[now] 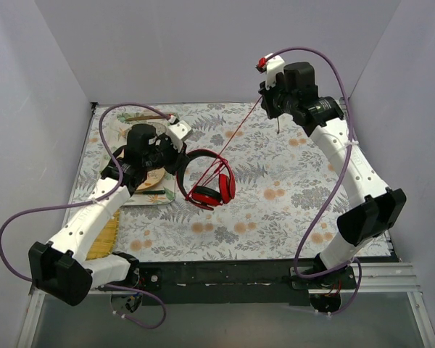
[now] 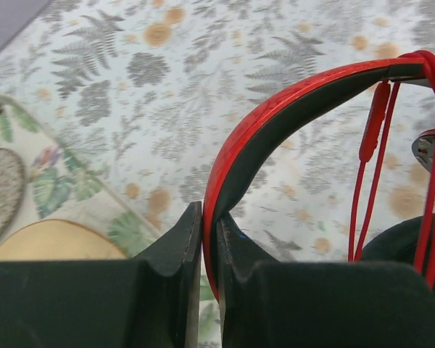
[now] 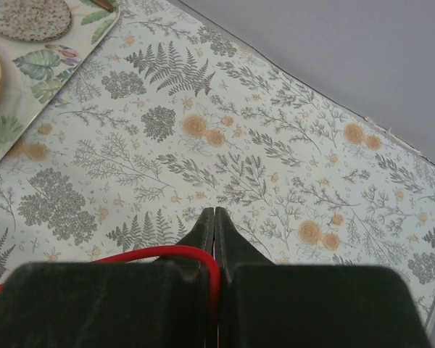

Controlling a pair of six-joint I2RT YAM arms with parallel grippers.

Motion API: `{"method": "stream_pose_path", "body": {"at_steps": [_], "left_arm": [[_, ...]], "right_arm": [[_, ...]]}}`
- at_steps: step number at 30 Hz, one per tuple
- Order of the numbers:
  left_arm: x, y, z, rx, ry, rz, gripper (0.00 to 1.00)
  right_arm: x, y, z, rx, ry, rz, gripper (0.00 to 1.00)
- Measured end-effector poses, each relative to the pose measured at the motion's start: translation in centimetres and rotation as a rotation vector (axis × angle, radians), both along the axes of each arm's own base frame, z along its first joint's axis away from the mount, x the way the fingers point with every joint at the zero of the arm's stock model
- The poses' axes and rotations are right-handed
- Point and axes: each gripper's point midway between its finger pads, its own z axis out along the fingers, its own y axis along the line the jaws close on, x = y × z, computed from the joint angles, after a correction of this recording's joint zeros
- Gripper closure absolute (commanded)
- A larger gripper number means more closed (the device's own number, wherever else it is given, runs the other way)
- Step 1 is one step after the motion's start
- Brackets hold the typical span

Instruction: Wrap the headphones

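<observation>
The red headphones are held over the middle of the floral cloth, earcups folded together on the right. My left gripper is shut on the black-and-red headband, seen pinched between the jaws in the left wrist view. The thin red cable runs taut from the headband up to my right gripper, raised at the back right. In the right wrist view my right gripper is shut on the cable. Cable loops hang over the headband at the right.
A leaf-patterned tray with a wooden piece and a pumice-like oval lies at the back left under my left arm. A yellow brush lies by the left arm. Grey walls enclose the cloth.
</observation>
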Motion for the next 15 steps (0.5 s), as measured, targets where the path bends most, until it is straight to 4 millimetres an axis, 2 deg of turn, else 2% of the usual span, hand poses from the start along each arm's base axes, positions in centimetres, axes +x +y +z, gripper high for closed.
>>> {"method": "stream_pose_path", "body": {"at_steps": [5, 7, 11, 15], "left_arm": [[-3.0, -2.1, 1.8, -0.122, 0.124, -0.099, 1.00], [-4.0, -2.9, 3.0, -0.176, 0.167, -0.131, 1.00], [-5.3, -4.2, 6.9, -0.288, 0.202, -0.185, 1.00], [-5.9, -4.9, 10.8, -0.380, 0.199, -0.203, 1.00]], "right_arm": [[0.3, 0.9, -1.1, 0.027, 0.006, 0.043, 0.99], [0.2, 1.4, -2.4, 0.036, 0.029, 0.070, 0.99], [-0.9, 2.4, -5.6, 0.058, 0.104, 0.140, 0.99], [-2.8, 3.6, -8.4, 0.117, 0.184, 0.209, 0.98]]}}
